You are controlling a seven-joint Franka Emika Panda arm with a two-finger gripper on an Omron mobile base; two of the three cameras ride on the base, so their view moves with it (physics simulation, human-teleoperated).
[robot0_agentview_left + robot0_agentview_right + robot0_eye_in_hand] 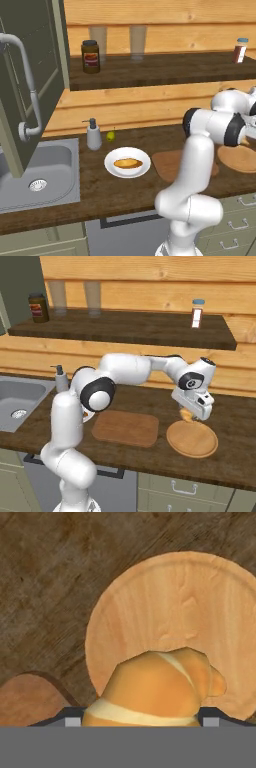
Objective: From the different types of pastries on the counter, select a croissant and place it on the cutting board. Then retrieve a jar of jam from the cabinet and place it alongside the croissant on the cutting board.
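The claw (189,415) was clamped on the croissant (155,692), held above the round wooden plate (200,607) directly beneath it. The rectangular cutting board (126,427) lay on the counter (235,426) off to the claw's left, and the jam jar (90,56) stood far left on the shelf (125,326) above.

You've got a glossy golden croissant (155,687) over a smooth, pale wooden round plate (200,607); beneath, the counter (50,577) shows dark, matt, streaky wood grain.
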